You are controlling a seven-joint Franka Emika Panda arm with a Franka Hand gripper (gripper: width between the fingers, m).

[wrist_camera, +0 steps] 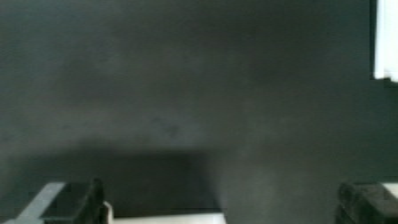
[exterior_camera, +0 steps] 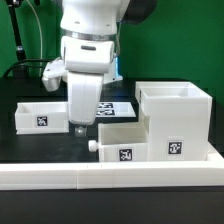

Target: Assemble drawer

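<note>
The white box shell stands at the exterior view's right, with a tag on its front. One knobbed tray lies against its left side, knob toward the exterior view's left. The second tray lies at the far left. My gripper hangs low over the black table, just behind the knob end of the middle tray. In the wrist view the gripper is open, with the dark fingers far apart. A white edge shows between them near one finger. Nothing is held.
The marker board lies flat behind my gripper. The long low white border rail runs along the front of the table. A white patch shows at the wrist view's edge. A green wall stands behind.
</note>
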